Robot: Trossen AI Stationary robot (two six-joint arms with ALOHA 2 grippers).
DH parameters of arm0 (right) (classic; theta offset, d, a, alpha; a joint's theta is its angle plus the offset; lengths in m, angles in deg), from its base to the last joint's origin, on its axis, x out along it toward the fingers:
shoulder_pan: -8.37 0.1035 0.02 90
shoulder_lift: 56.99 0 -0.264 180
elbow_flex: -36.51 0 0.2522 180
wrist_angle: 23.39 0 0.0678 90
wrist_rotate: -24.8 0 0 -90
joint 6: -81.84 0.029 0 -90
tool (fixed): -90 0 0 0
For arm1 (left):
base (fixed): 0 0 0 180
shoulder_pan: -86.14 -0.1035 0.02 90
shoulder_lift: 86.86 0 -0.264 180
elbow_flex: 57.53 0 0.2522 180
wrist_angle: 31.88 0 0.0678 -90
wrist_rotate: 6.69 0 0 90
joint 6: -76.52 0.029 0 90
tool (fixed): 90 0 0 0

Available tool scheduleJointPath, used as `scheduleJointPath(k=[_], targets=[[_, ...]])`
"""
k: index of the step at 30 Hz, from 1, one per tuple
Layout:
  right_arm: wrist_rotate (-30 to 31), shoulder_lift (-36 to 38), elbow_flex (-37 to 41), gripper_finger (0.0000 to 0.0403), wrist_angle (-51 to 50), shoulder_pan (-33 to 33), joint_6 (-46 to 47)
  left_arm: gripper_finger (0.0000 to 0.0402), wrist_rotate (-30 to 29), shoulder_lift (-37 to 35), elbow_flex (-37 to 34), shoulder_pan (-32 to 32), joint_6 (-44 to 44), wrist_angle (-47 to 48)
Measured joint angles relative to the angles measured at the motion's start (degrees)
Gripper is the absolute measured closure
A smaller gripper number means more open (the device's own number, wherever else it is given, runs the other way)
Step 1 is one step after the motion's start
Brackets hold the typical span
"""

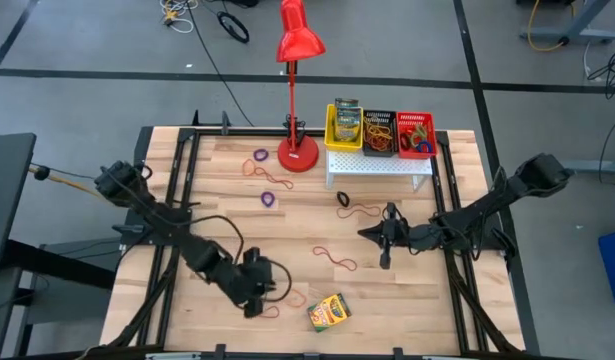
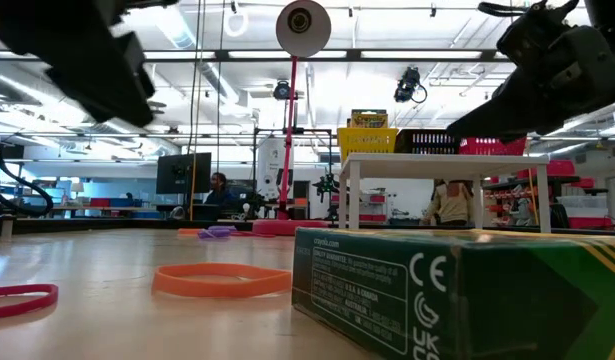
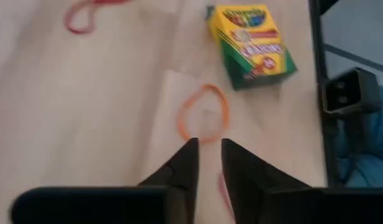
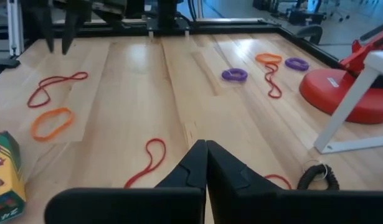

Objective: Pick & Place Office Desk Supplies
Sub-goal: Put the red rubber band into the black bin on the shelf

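Crayon box [image 1: 328, 312] is lying near table's front edge, orange band [image 3: 203, 113] just beside it. Left gripper [image 3: 207, 155], fingers slightly apart, empty, is hovering over red band left of it: pick step, I'd say. Next: lower, straddle red band, pinch. Right gripper [image 4: 205, 163], pinched together, is waiting mid-table.

One crayon box [image 1: 329, 312] lies on the counter [image 1: 187, 180]; another [image 1: 346, 120] stands in a bin. Three bins [image 1: 378, 133], one lamp [image 1: 295, 60].
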State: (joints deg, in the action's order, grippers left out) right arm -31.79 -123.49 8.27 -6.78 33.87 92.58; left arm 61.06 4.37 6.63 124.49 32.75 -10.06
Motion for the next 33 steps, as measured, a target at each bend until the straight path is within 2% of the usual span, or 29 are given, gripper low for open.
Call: scheduleJointPath(k=[5,9,12,18,23,27,30,33], targets=[[0.0,0.0,0.0,0.0397,-0.1,0.0,-0.1,0.0284,3.9,6.0,3.0,4.3,-6.1,3.1],[0.0,0.0,0.0,0.0397,-0.1,0.0,-0.2,0.0253,7.2,12.0,8.5,6.6,-11.1,8.6],[0.0,0.0,0.0,0.0397,-0.1,0.0,-1.6,0.0233,7.3,15.8,12.7,7.7,-13.5,12.7],[0.0,0.0,0.0,0.0397,-0.1,0.0,-2.8,0.0220,9.9,21.4,19.4,8.3,-17.9,23.1],[0.0,0.0,0.0,0.0397,-0.1,0.0,-2.7,0.0250,11.3,23.2,21.7,8.2,-19.8,27.7],[0.0,0.0,0.0,0.0397,-0.1,0.0,-2.7,0.0313,11.0,23.2,21.7,8.1,-19.8,29.3],[0.0,0.0,0.0,0.0397,-0.1,0.0,-2.7,0.0373,8.7,22.5,21.5,8.2,-19.3,30.8],[-0.1,0.0,0.0,0.0397,-0.1,0.0,-2.7,0.0393,2.5,20.4,21.2,9.2,-18.8,33.2]])
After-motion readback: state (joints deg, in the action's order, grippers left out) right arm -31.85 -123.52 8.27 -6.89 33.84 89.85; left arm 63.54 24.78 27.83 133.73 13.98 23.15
